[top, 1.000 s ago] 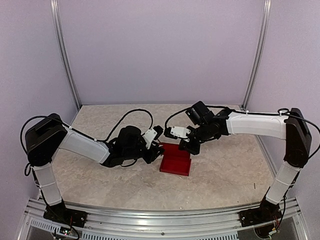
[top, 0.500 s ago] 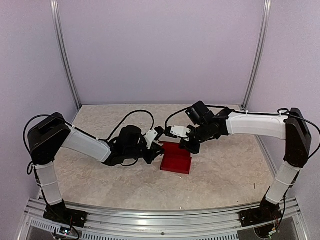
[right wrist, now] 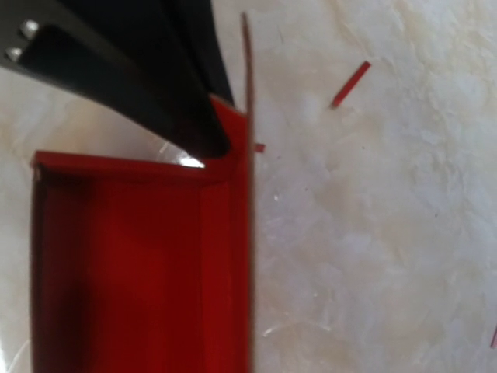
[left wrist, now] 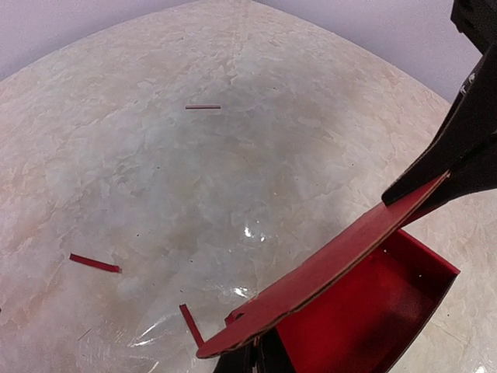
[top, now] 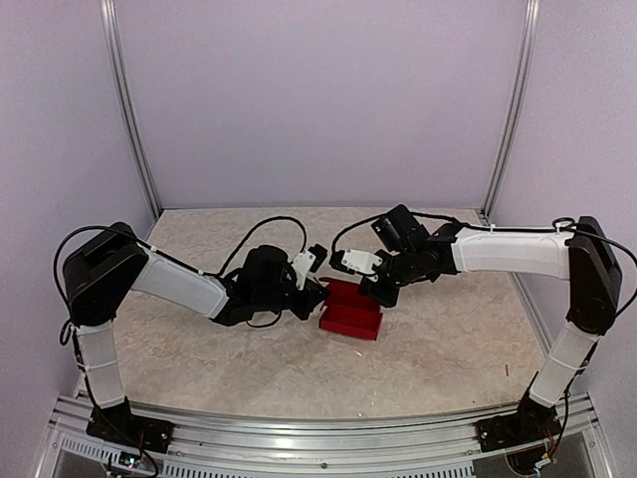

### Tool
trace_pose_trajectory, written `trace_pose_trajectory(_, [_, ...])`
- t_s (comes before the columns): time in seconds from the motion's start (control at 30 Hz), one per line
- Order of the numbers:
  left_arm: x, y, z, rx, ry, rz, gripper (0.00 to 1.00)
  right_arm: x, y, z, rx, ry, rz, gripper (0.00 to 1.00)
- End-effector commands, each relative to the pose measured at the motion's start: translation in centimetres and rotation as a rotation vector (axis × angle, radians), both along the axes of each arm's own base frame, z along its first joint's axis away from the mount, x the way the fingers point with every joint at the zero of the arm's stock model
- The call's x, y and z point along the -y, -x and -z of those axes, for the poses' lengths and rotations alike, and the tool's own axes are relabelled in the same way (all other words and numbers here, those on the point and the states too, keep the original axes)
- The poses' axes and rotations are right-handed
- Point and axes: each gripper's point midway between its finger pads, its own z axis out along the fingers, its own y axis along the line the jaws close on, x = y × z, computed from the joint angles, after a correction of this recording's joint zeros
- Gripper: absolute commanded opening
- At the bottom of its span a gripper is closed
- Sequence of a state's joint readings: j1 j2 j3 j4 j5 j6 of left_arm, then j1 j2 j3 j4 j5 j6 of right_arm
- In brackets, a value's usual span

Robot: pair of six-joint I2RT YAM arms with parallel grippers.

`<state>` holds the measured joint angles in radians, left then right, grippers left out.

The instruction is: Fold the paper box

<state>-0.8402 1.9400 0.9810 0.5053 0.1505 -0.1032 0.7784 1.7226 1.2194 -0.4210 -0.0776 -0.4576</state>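
The paper box [top: 350, 317] is a bright red open tray with raised walls, lying mid-table between both arms. My left gripper [top: 320, 290] sits at its left end. In the left wrist view the fingertips [left wrist: 256, 359] are pinched shut on the near end of a long wall of the box [left wrist: 342, 256]. My right gripper [top: 376, 292] is at the back right corner, and its black fingers [left wrist: 458, 148] clamp the far end of that same wall. The right wrist view looks down into the tray [right wrist: 124, 256], with the right gripper's own black fingers at the top left, pinching the wall.
Thin red paper slivers lie on the marbled tabletop [left wrist: 203, 106] [left wrist: 95, 263] [right wrist: 350, 84]. Black cables loop over both arms [top: 269, 227]. Lilac walls and aluminium posts [top: 131, 119] enclose the back and sides; a metal rail [top: 318, 438] runs along the near edge.
My left gripper has slid right to the box's left end and closed its jaws on the wall. The right gripper has stayed shut at the back right corner.
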Motion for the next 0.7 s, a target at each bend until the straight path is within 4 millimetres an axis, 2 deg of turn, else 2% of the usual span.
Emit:
trace_pose_trajectory(0.0, [2.6, 1.7, -1.2, -0.057, 0.076, 0.063, 0.01, 0.2, 1.0, 1.3, -0.011, 0.026, 0.008, 0.0])
trace_pose_trajectory(0.17, [3.2, 1.3, -2.4, -0.076, 0.088, 0.041, 0.0, 0.1, 1.0, -0.1, 0.031, 0.011, 0.014, 0.0])
trace_pose_trajectory(0.33, [4.1, 1.2, -3.4, -0.1, 0.099, 0.041, 0.0, 0.0, 1.3, -0.6, 0.055, 0.008, 0.009, 0.0])
trace_pose_trajectory(0.5, [4.3, 1.1, -2.5, -0.143, 0.099, 0.02, 0.0, 0.0, 1.4, -0.4, 0.055, 0.005, 0.01, 0.0])
trace_pose_trajectory(0.67, [4.8, 2.3, -1.7, -0.181, 0.115, 0.006, 0.0, 0.0, 1.9, 0.0, 0.054, -0.006, 0.011, 0.0])
